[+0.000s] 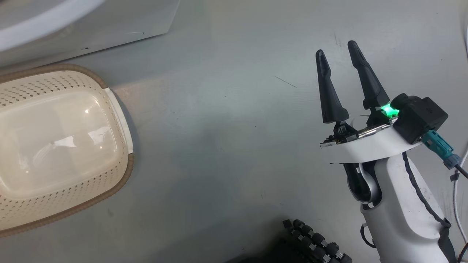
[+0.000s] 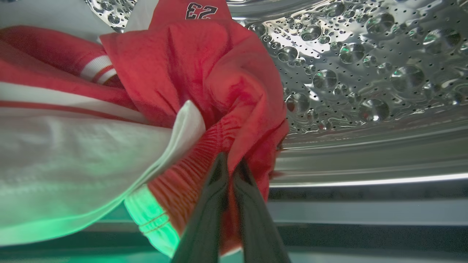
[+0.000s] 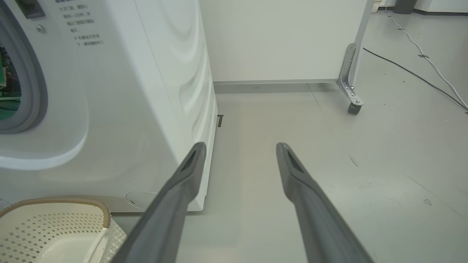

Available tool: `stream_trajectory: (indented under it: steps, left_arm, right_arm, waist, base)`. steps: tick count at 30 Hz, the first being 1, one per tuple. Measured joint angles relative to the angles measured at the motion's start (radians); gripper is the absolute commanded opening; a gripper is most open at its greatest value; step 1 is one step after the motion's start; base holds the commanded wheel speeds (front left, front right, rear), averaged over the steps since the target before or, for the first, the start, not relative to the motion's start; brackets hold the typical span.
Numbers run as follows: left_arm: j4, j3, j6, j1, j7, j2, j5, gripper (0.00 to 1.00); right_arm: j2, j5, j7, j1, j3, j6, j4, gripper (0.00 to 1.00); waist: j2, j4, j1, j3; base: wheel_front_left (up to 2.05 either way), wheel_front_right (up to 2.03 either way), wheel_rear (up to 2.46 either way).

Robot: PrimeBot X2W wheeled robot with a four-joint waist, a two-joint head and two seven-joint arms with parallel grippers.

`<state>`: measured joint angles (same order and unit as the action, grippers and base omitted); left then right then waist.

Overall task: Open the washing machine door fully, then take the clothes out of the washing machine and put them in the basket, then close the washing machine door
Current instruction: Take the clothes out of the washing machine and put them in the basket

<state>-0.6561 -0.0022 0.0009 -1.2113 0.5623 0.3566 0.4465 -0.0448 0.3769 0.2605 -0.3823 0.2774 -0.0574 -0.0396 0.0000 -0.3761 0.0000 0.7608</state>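
The soft, bright red clothes (image 2: 204, 73) with white panels and thin stripes lie bunched inside the dimpled, perforated steel drum of the big white front-loading washing machine (image 3: 120, 109). A gathered red fold of them is pinched between the closed dark fingers of the left gripper (image 2: 231, 162). The cream perforated plastic basket (image 1: 55, 82) with a brown woven-look rim stands upright on the floor, just beside the machine's lower front corner.

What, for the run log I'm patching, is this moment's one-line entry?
left gripper: shut on clothes in drum | right gripper: open over floor | basket: beside washing machine
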Motion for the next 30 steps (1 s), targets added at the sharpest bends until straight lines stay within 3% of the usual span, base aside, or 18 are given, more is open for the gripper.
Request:
stream_trajectory:
  steps: [11, 19, 30]
  left_arm:
    - [0.005, -0.018, -0.008, -0.003, -0.104, 0.000, -0.027, 0.00]
    - [0.035, -0.058, -0.039, 0.006, -0.228, -0.012, -0.069, 0.00]
    - [0.084, -0.102, -0.060, 0.144, -0.423, -0.081, -0.098, 0.00]
  right_arm:
    - [0.000, -0.004, 0.000, -0.008, -0.006, 0.007, -0.001, 1.00]
    - [0.000, -0.031, 0.000, -0.008, -0.012, 0.007, -0.012, 1.00]
    - [-0.001, -0.086, 0.000, -0.001, -0.042, 0.006, -0.043, 1.00]
  waist:
    - [0.0000, 0.014, 0.0000, -0.011]
    - [0.0000, 0.041, 0.0000, -0.039]
    - [0.0000, 0.096, 0.0000, -0.103]
  base:
    - [0.00, 0.00, 0.00]
    - [0.00, 0.00, 0.00]
    - [0.00, 0.00, 0.00]
